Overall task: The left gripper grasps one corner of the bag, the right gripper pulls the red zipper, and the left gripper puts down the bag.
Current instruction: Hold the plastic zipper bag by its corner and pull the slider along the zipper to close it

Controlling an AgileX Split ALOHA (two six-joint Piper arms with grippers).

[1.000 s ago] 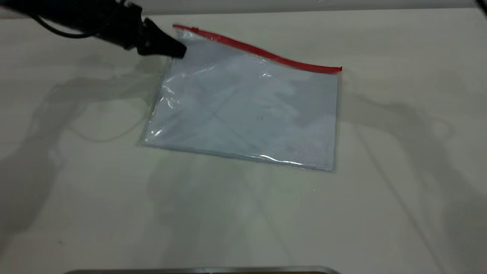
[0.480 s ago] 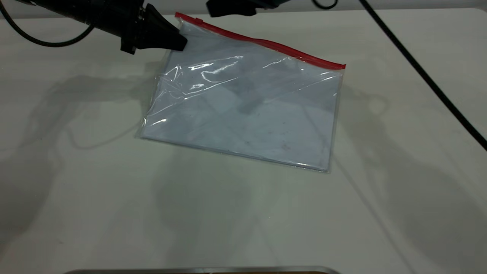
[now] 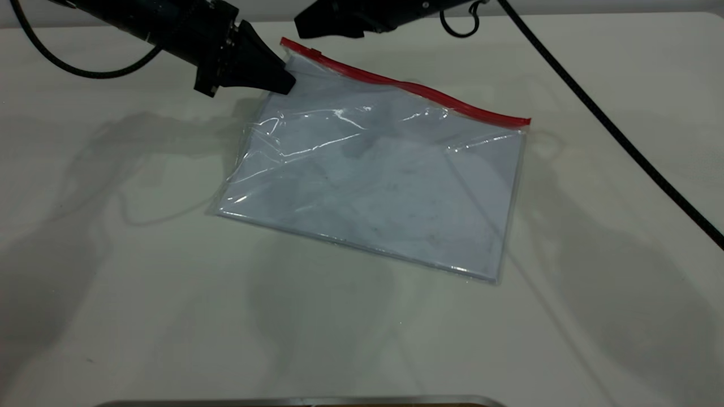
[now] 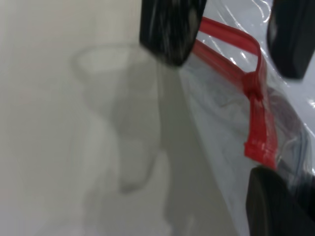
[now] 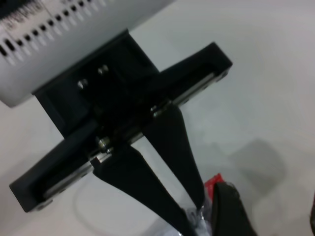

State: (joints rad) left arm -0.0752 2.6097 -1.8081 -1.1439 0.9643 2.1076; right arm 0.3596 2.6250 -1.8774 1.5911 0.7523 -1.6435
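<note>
The bag (image 3: 384,186) is a clear pouch with a bluish-white sheet inside, lying on the white table with its far left corner lifted. The red zipper (image 3: 407,87) runs along its far edge, with the slider tab (image 4: 252,88) near the left end. My left gripper (image 3: 283,85) is shut on that corner; the right wrist view shows its fingers (image 5: 194,216) meeting on the plastic. My right gripper (image 3: 300,27) hovers at the zipper's left end, open, its fingers (image 4: 172,29) above the strip and not touching it.
The right arm's thick black cable (image 3: 622,135) crosses the table's right side, with a ring hook (image 3: 458,25) by the arm. A metal edge (image 3: 300,401) lies along the near table border.
The right gripper has come in from the far edge down to the zipper's left end. The left gripper has carried the held corner rightward, dragging the bag a little right and nearer.
</note>
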